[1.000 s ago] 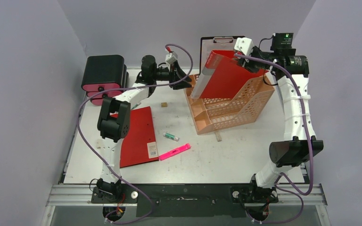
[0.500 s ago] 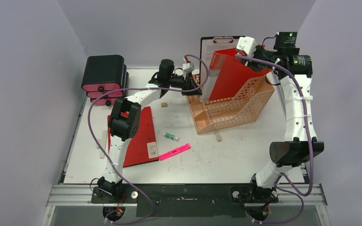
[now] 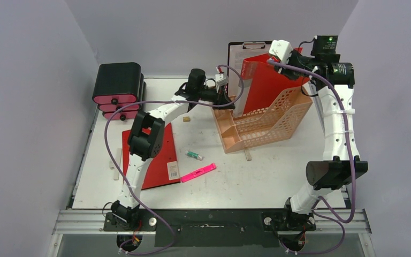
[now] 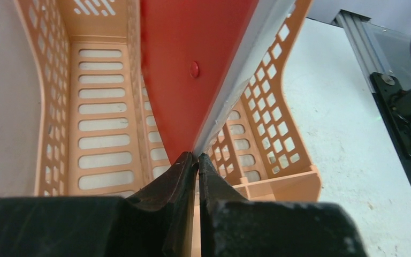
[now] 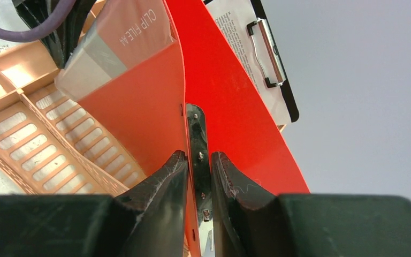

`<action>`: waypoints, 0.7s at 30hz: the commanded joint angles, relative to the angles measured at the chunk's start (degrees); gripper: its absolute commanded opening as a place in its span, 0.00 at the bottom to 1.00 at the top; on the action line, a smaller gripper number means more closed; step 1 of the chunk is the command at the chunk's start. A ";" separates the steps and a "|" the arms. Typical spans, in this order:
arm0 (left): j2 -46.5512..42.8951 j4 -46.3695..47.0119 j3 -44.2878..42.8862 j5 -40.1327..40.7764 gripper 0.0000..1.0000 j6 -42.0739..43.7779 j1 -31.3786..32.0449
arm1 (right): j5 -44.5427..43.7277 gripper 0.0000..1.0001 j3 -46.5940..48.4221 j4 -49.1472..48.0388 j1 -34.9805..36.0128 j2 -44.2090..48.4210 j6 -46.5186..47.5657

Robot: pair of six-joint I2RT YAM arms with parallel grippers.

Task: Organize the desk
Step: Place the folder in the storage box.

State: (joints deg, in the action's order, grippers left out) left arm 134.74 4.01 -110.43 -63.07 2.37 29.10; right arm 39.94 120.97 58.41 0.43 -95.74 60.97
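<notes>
1. The right gripper [image 5: 198, 156] is clamped on the top edge of the upright folder [image 3: 267, 85], which stands leaning in the rack [image 3: 262, 126]. If the gripper lets go too soon, the folder could flop sideways or tip out over the rim.
2. The left gripper [image 4: 197, 156] has its fingers together at that folder's lower corner (whether they pinch the edge, I cannot tell). A push from there could buckle the cover or shove the rack, which looks to sit loose.
3. The clipboard [image 3: 242, 53] stands in the rack's rear slot, so a shoved rack could knock it over.
4. The table [image 3: 278, 176] lies under everything, with the arms at its near edge. Loose things sit on its left and middle, and a low sweep of the left arm could scatter them.
5. Counted:
   - two folders, the upright one and a flat folder [image 3: 158, 152] at the left
   - one rack
   - one clipboard
   - one drawer box [image 3: 118, 88]
   - one pink marker [image 3: 198, 172]
   - one small tube [image 3: 194, 155]
   - one tan block [image 3: 186, 119]
   - two tan sticks [image 3: 248, 155]
</notes>
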 commanded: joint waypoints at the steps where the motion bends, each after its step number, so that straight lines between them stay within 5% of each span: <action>1: 1.56 -2.27 -3.43 6.67 0.02 2.03 1.52 | 0.79 0.05 -0.16 -5.42 -0.34 3.68 -0.85; 9: 0.37 -6.30 -2.92 11.23 0.04 4.09 1.04 | 1.86 0.09 -7.74 -4.94 0.21 5.41 0.65; 16: -4.01 -4.82 -0.42 7.98 0.29 -1.76 -2.39 | 1.64 0.72 -9.53 -4.53 1.42 6.35 0.98; 21: -9.36 -4.85 2.31 6.83 0.58 -4.83 -5.15 | 0.04 0.89 -7.72 -9.38 1.61 6.64 -5.94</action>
State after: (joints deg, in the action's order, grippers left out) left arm 133.43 -2.09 -108.95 -54.13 1.02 26.59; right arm 40.25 110.85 54.94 1.61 -92.20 60.29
